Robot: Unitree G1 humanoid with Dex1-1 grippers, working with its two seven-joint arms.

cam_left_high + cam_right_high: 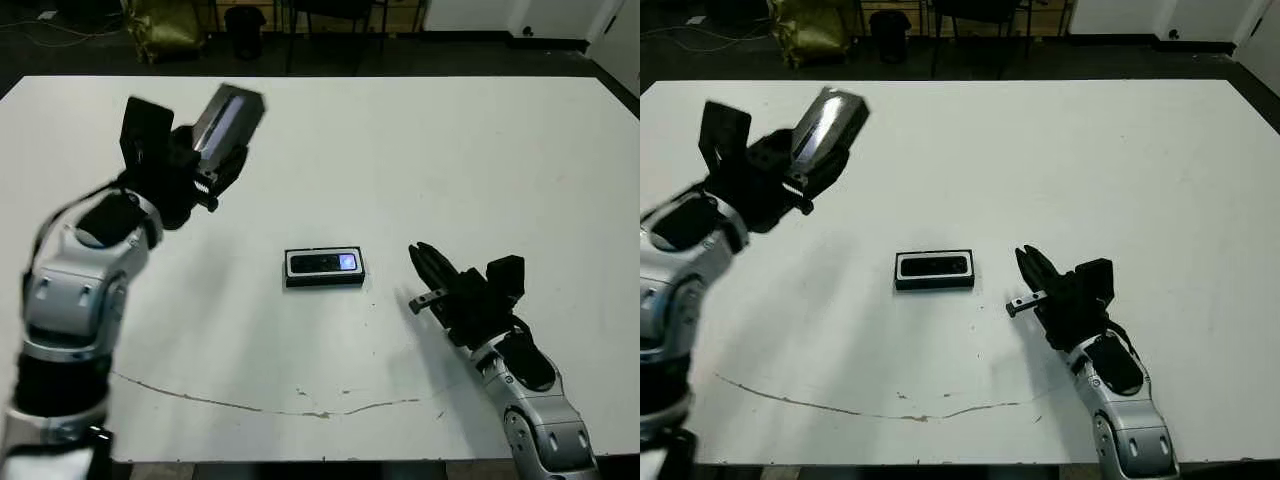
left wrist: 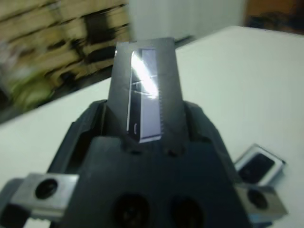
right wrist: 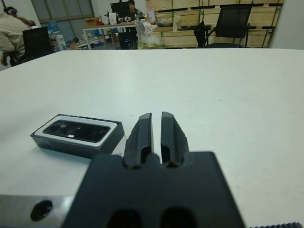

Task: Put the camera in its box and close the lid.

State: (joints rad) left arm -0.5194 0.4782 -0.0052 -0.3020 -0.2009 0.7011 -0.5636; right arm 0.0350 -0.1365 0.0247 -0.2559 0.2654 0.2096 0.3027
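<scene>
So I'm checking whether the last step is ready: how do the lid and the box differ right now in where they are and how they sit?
The lid is held up off the table, tilted, in the left gripper; the box lies flat on the white table, untouched. The lid shows a pale silvery stripe; the box shows white lining with the camera inside. The right gripper sits beside the box, empty. Both are black and rectangular.

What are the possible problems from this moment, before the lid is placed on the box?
1. The left pincer holds the lid tilted and high above the table; it may land askew on the box.
2. The box with the camera lies loose on the table; pressing may push it.
3. The right pincer, shut, lies near the box and might be bumped.
</scene>
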